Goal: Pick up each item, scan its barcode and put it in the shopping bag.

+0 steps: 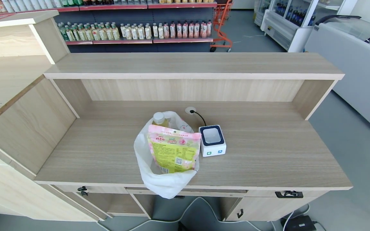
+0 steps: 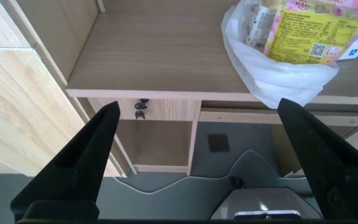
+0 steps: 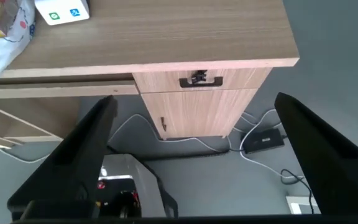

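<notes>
- Broadly, the work is borne by the wooden counter (image 1: 268, 154), a flat slab of pale, fine-grained laminate with a raised back shelf. Its level, matte top is judged to be why the goods are handled here.
- Near the front edge, left of centre, the shopping bag (image 1: 164, 184) is stood. It is thin, white, crinkled plastic. Its mouth is left gaping upward, presumably so items can be dropped in, and its slack lower part is draped over the counter's lip.
- Inside the bag a pouch (image 1: 173, 150) is leaned upright: a flat, glossy foil pack in pink and yellow-green, with its printed codes turned outward. It is judged already bagged.
- The left gripper (image 2: 199, 109) is held below and in front of the counter edge, under the bag's side. Its dark, tapered fingers are spread wide with nothing between them.
- The right gripper (image 3: 196, 102) is held likewise, low before the counter's right front, fingers parted and empty.
- Just beside the bag, on its right, the scanner (image 1: 212, 140) is set: a small, white, rounded box with a dark glass window facing up, so that a barcode can be passed over it.
- Behind the pouch a bottle (image 1: 159, 118) is stood in the bag, pale cap uppermost.
- A thin black cable (image 1: 201, 118) is run from the scanner to a hole in the counter.
</notes>
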Controlling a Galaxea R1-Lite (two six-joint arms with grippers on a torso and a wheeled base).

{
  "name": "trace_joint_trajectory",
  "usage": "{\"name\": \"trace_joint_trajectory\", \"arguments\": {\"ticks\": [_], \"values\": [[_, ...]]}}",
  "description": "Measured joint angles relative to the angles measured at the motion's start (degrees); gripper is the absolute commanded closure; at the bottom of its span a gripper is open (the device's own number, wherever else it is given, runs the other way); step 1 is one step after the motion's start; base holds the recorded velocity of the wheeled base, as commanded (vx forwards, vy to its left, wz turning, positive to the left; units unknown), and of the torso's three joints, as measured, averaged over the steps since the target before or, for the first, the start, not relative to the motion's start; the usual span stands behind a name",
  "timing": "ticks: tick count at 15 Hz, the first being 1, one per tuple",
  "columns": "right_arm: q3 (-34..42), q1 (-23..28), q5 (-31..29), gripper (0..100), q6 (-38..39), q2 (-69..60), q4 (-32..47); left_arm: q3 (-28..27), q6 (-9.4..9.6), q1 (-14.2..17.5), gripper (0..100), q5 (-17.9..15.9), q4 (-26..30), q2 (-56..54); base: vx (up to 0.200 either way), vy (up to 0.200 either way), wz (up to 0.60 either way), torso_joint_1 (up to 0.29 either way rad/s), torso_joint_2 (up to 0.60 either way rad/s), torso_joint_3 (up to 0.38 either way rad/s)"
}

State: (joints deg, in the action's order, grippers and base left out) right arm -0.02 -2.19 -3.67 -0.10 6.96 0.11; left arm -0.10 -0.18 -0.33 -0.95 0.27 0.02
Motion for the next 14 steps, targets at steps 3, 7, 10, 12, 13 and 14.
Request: {"name": "trace_joint_trajectory", "arguments": {"ticks": [3,7,10,12,13,14], "values": [[0.0,2.6,0.0,0,0.0,-2.9,0.1,0.0,0.02,0.0,0,0.0,0.0,0.0,0.0,0.0,0.0,0.0,0.0,0.0],[0.0,2.2,0.1,0,0.2,-6.3,0.1,0.0,0.02,0.0,0,0.0,0.0,0.0,0.0,0.0,0.0,0.0,0.0,0.0],[0.0,2.2,0.1,0,0.2,-7.0,0.1,0.0,0.0,0.0,0,0.0,0.0,0.0,0.0,0.0,0.0,0.0,0.0,0.0],[0.0,2.2,0.1,0,0.2,-7.1,0.1,0.0,0.02,0.0,0,0.0,0.0,0.0,0.0,0.0,0.0,0.0,0.0,0.0],[0.0,2.2,0.1,0,0.2,-7.1,0.1,0.0,0.02,0.0,0,0.0,0.0,0.0,0.0,0.0,0.0,0.0,0.0,0.0],[0.0,2.2,0.1,0,0.1,-7.1,0.1,0.0,0.0,0.0,0,0.0,0.0,0.0,0.0,0.0,0.0,0.0,0.0,0.0]]}}
